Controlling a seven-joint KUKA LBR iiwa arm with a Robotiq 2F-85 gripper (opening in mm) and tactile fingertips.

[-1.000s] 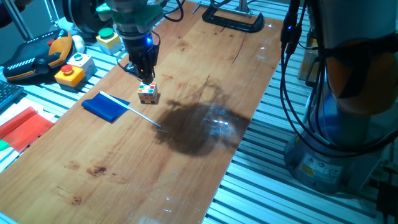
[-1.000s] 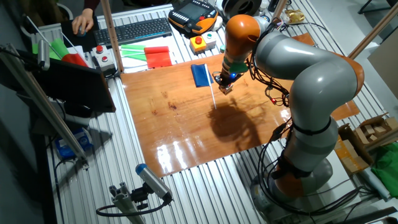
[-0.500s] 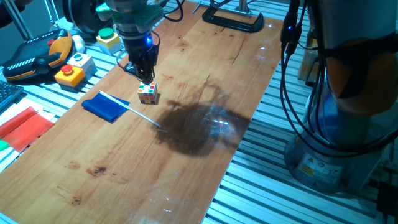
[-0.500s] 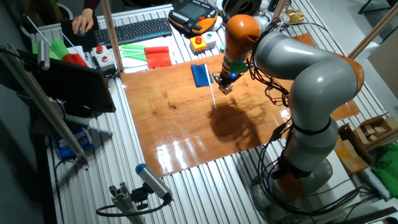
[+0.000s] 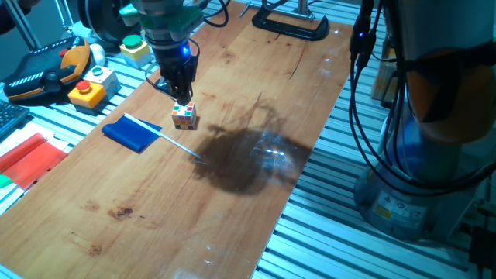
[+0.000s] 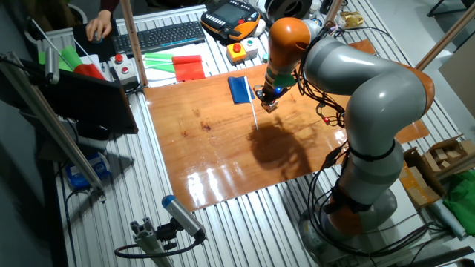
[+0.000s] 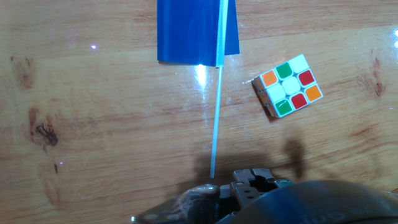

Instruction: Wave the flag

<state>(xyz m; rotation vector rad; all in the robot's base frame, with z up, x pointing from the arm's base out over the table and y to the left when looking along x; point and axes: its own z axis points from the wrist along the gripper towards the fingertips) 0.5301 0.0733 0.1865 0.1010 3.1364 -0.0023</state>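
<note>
The flag (image 5: 133,132) is lying flat on the bench (image 5: 232,201), just beside the cube (image 5: 184,115). The gripper (image 5: 181,97) is hovering over the stick's free end, not moving; jaw state unclear. Next, it needs lowering onto the stick.

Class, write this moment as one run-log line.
gripper: above stick's free end, jaw state unclear | flag: flat on table, ungrasped | wave: not started

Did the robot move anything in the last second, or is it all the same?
Nothing visibly changed. The hand hangs well above the stick's free end as before, and the flag lies flat on the table in the same spot, untouched.
</note>
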